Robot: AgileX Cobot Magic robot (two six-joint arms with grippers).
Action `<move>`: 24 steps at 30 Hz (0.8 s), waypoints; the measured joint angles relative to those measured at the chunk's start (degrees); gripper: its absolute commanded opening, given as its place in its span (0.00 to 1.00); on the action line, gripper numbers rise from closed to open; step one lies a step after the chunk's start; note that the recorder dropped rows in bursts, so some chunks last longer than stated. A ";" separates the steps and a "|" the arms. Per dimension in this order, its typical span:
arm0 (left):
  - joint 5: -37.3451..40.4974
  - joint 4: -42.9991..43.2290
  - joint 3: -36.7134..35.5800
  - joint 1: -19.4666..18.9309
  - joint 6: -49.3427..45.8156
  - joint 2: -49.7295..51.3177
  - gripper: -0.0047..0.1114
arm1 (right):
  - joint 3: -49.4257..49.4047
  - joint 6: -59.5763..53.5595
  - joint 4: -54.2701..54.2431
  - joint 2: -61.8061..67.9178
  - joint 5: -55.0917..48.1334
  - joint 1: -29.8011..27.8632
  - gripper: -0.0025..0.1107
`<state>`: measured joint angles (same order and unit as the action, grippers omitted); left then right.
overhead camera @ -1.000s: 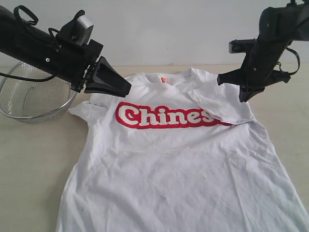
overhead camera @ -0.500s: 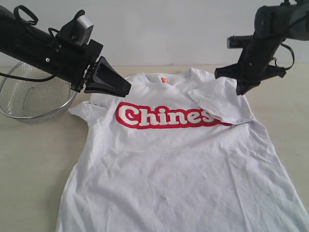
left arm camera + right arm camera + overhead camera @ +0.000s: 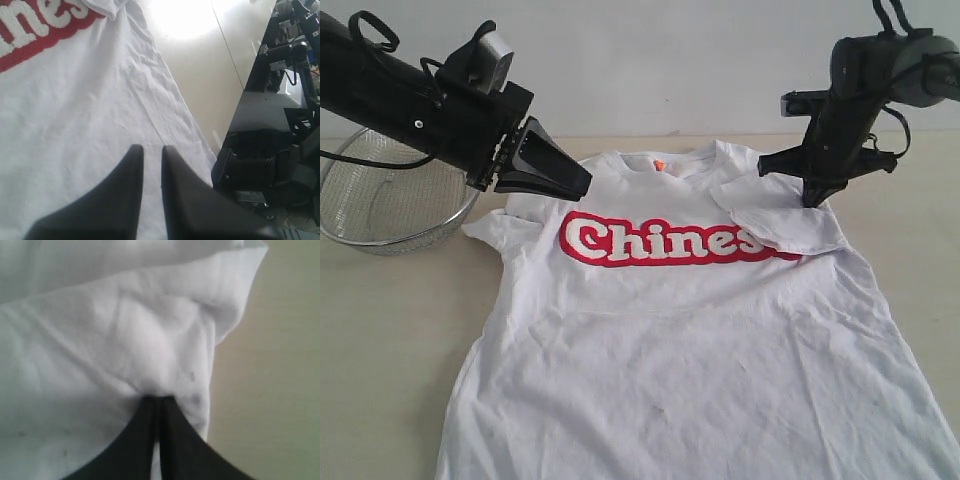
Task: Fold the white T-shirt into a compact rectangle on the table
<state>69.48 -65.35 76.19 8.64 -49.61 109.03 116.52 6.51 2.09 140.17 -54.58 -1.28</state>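
Cotton is what I am handling here: the shirt [image 3: 690,340] is lying face up and wrinkled on the table [image 3: 380,340], collar [image 3: 665,160] at the far side, hem running off the near edge of the exterior view. I am expecting it to be light, limp and a little clingy, sagging from any single pinch and dragging its wrinkles along. So I am planning to take it at edges and corners, shoulder seam and hem, with both arms together.

The right-side sleeve [image 3: 785,215] is lying folded in over the end of the lettering [image 3: 660,240]. The right jaws are sitting closed with their tips at that flap, and I am not able to tell whether they are pinching cloth. The left jaws are hanging above the other shoulder, nearly closed with a thin slit showing, gripping nothing. The left-side sleeve [image 3: 492,230] is bunching just beside the bowl [image 3: 380,215], which is showing nothing inside where the arm is not covering it.
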 measured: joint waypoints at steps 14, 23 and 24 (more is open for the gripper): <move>0.00 0.00 0.00 0.00 0.00 0.00 0.15 | 10.71 0.21 0.92 0.92 -1.98 -2.89 0.02; 0.00 -0.36 0.00 0.00 0.00 0.00 0.15 | 10.71 0.21 0.30 6.18 0.74 -3.25 0.02; 0.00 -0.36 0.00 0.00 0.00 0.00 0.15 | 10.71 0.21 0.30 6.16 1.15 -3.25 0.02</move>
<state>69.48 -65.72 76.19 8.64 -49.61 109.03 127.23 6.72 2.39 146.34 -53.43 -4.53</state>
